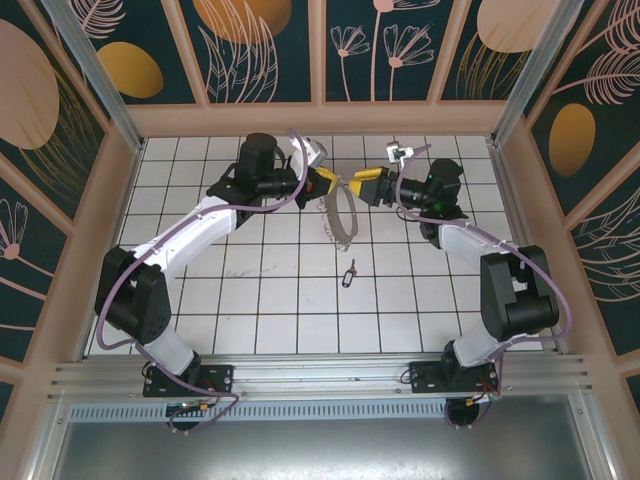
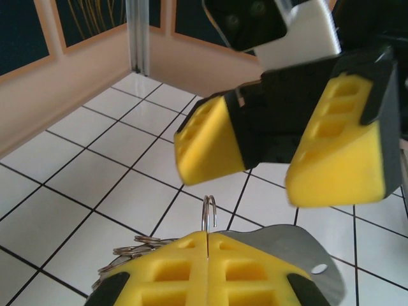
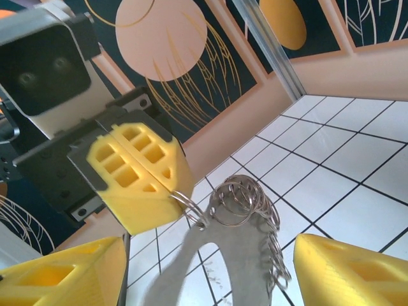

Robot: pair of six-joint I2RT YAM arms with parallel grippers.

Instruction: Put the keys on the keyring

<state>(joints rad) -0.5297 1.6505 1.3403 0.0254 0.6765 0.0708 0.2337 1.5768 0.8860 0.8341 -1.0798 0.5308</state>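
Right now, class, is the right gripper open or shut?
Open: the right gripper holds its yellow fingers wide apart, gripping nothing.

No writing, number, brand mark or sign can be read anywhere in these views. The wall panels (image 1: 250,40) carry drawn leaves, flowers and round orange and pink shapes (ornament, not lettering). The white tiled worktop (image 1: 300,310) bears a dark grid of lines from edge to edge.
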